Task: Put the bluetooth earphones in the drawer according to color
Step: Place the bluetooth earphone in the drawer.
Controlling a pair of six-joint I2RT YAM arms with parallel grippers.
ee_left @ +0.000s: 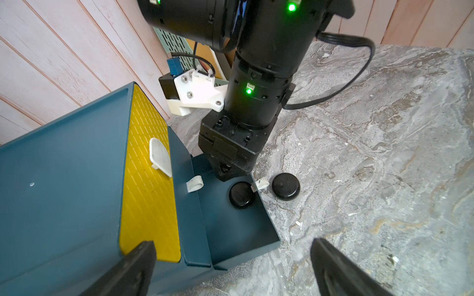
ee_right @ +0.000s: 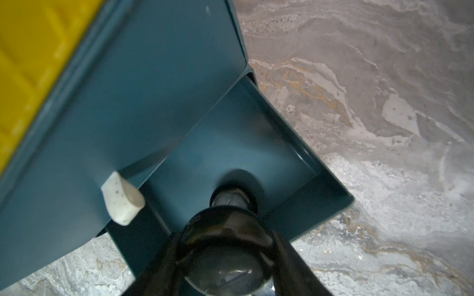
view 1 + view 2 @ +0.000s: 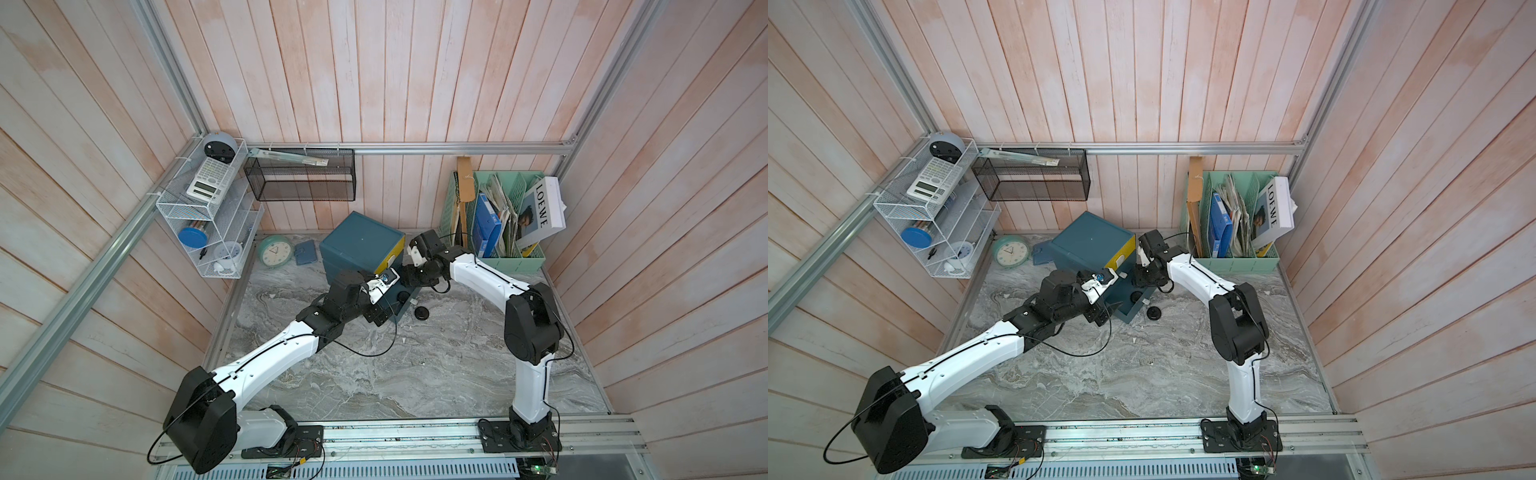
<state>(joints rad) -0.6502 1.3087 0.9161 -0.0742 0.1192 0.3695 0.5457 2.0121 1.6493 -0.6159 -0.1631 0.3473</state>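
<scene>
To keep black with black, holding black case (image 2: 225,246) clamped in right claw (image 1: 227,173) above open bottom drawer (image 1: 238,230), near second black case (image 1: 241,194) inside; logged left claw (image 1: 233,243) wide open, empty.

Both top views look steeply down from high above the near edge of the marble tabletop (image 3: 415,374). They take in the whole booth: left arm (image 3: 266,361), right arm (image 3: 490,274), wooden walls (image 3: 415,83), and the teal drawer cabinet (image 3: 361,245) near frame centre. They share nearly everything; the cabinet lies further left in a top view (image 3: 1092,243).

The left wrist view sits close above the cabinet front. It looks down past the yellow drawer (image 1: 148,192) at lower left to the open bottom drawer (image 1: 230,230) and the right gripper (image 1: 227,176) at centre.

The right wrist view is nearest, looking down into that same drawer (image 2: 243,143), with a black earphone case (image 2: 225,256) at lower centre.
</scene>
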